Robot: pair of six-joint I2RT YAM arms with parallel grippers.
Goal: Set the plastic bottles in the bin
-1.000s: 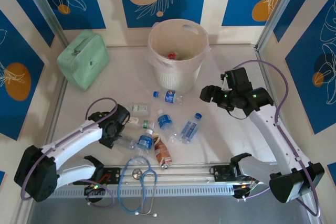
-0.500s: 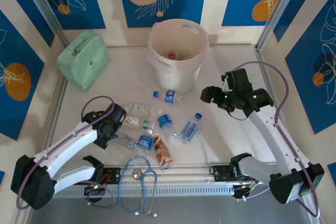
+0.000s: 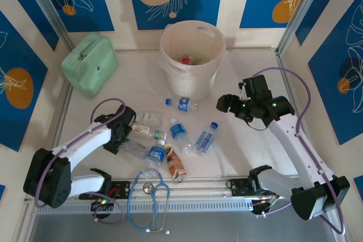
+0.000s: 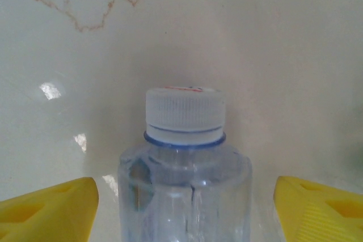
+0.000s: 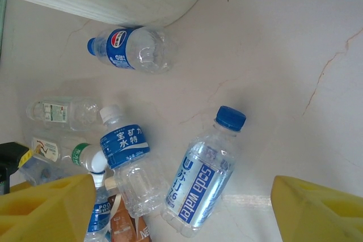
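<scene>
Left gripper (image 4: 185,192) has its yellow fingers (image 4: 48,211) spread wide to either side of the clear bottle (image 4: 184,179), with table showing in the gap on each side, so it has hold of nothing. That bottle lies with its long axis running straight away from the wrist camera, ribbed white cap (image 4: 184,114) at the far end; the red print on the cap top is too thin to read. The right gripper (image 5: 182,185) hangs above the table just as wide open and empty, just right of the scattered bottles in the overhead view. Below it the soda bottle (image 5: 201,179) carries "soda water" in blue along its side — its blue cap points away from the arms and a little right in the overhead view. Beside it, the white-capped bottle (image 5: 127,160) wears a blue band of white Chinese characters and points its cap toward the far left. Nearest the bin (image 3: 191,55), the Pepsi bottle (image 5: 133,49) shows the round red-white-blue logo on a blue label and lies crosswise, cap to the left, just short of the bin's base. A brown-labelled bottle (image 3: 175,164) lies nearest the arms — its writing is too small to tell. The bin stands upright at the far middle of the table (image 3: 249,72), with something red inside it.
</scene>
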